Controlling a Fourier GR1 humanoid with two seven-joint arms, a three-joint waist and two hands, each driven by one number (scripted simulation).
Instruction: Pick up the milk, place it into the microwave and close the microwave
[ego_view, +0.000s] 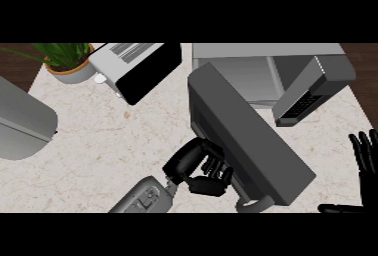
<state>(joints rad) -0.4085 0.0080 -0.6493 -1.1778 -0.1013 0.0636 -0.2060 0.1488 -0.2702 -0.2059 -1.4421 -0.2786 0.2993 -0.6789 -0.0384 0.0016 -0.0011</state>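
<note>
Left hand (198, 167) is at the outer face of the open microwave door (247, 145), fingers curled against it, holding nothing I can see. Right hand (363, 155) rests open at the right edge. Risk: if the milk is not seated inside the microwave (244, 67), swinging the door could trap or topple it. Milk is not visible; the door screens much of the cavity.

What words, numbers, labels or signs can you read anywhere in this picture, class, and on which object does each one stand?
None can be read.
Grey microwave control panel: small pale marks on the dark keypad, too small to read.
Silver toaster: no lettering visible.
Terracotta plant pot: plain.
Left robot hand at the open grey microwave door: no markings.
Right robot hand, resting at the right edge: no markings.
</note>
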